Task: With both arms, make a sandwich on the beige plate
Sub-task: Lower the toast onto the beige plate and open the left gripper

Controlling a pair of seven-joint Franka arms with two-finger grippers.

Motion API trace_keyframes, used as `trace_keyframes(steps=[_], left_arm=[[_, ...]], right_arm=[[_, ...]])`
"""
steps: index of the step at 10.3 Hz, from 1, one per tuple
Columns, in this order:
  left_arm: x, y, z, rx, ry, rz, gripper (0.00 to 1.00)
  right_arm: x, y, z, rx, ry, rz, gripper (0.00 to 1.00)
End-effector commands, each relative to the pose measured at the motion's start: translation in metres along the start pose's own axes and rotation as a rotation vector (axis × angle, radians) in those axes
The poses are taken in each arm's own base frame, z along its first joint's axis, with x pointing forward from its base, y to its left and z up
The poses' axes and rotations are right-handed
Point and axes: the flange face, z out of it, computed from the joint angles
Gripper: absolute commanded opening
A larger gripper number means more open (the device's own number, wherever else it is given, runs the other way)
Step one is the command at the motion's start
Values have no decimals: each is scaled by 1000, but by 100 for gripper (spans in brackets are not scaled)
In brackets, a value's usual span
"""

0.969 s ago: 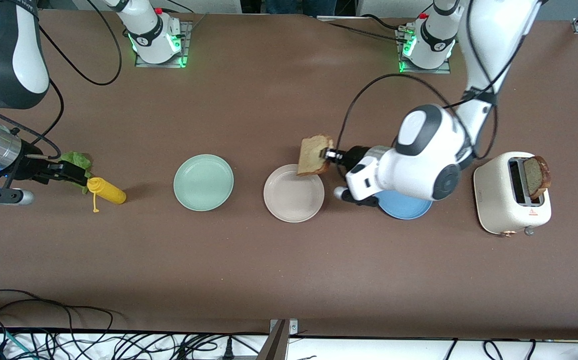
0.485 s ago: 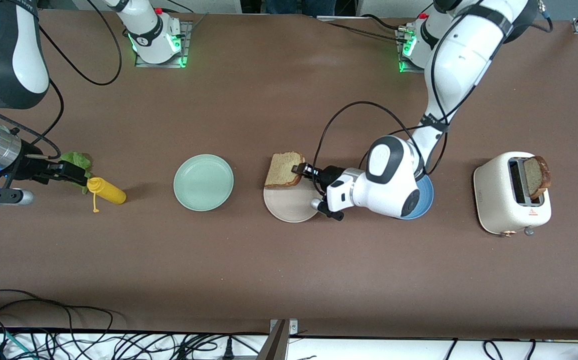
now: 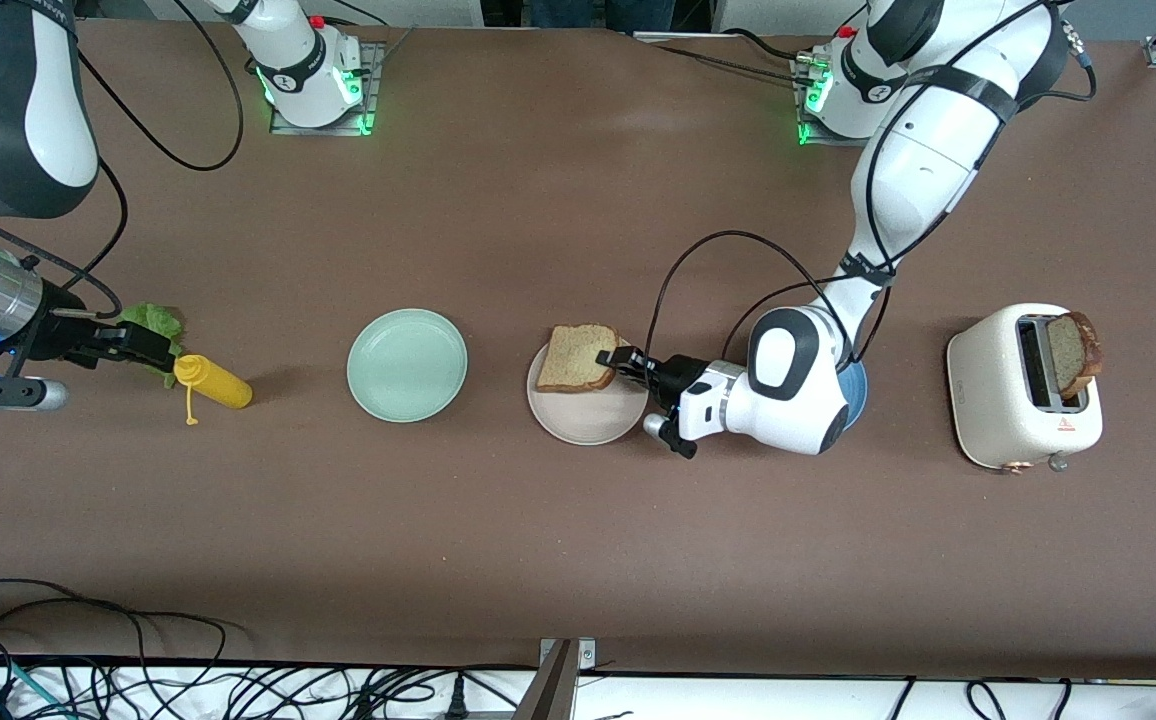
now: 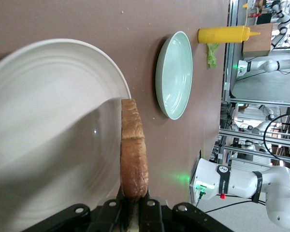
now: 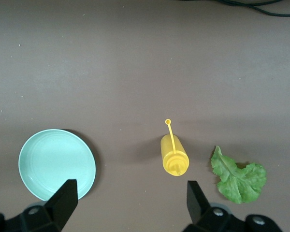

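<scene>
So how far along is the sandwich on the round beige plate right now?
Early. Nothing is finished yet. In hand: the left gripper is shut on the first tan, brown-crusted bread slice, lowered over the round cream-beige plate. Left: the ruffled green lettuce leaf lies on the table beside the yellow squeeze bottle, below the open right gripper, and the second slice stands in the white toaster.

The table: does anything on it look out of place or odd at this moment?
Mostly tidy. The yellow mustard bottle stands upright, and the lettuce leaf sits on the bare table beside it. The left gripper holds a bread slice over the beige plate. Nothing looks spilled.
</scene>
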Motion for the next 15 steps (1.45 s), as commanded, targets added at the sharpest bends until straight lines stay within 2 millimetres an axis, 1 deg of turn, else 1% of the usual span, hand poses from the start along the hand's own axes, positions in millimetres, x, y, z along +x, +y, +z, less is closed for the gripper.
trace_keyframes(steps=[1, 3, 4, 5, 6, 7, 8, 10, 11, 12, 13, 15], left_arm=[[6, -8, 1, -39, 29, 18, 99], [6, -21, -18, -17, 48, 108, 100], [6, -24, -31, -9, 60, 115, 100], [6, -27, -37, 10, 57, 122, 100], [5, -32, -48, 44, 49, 128, 100], [4, -32, -58, 64, 44, 134, 100], [3, -33, -63, 80, 36, 136, 100], [2, -20, -81, 148, 18, 131, 100], [0, -12, -96, 197, 1, 102, 100], [-4, 6, -109, 263, -33, 79, 100], [-8, 22, -127, 341, -52, 50, 100], [-18, 68, -160, 506, -75, -16, 100]], right_arm=[[0, 1, -4, 14, 4, -2, 100], [0, 2, -5, 13, 7, -1, 100], [0, 2, -5, 13, 7, -1, 100], [0, 2, -5, 14, 7, -1, 100], [0, 2, -4, 13, 4, -1, 100], [0, 2, -4, 13, 2, -2, 100], [-1, 3, -2, 14, -7, 0, 100], [-3, 3, 0, 13, -28, 1, 100], [-5, 2, 0, 12, -41, 1, 100], [-6, 1, 0, 13, -44, -4, 100], [-8, 2, 1, 11, -60, -3, 100], [-8, 2, 2, 11, -68, -4, 100]])
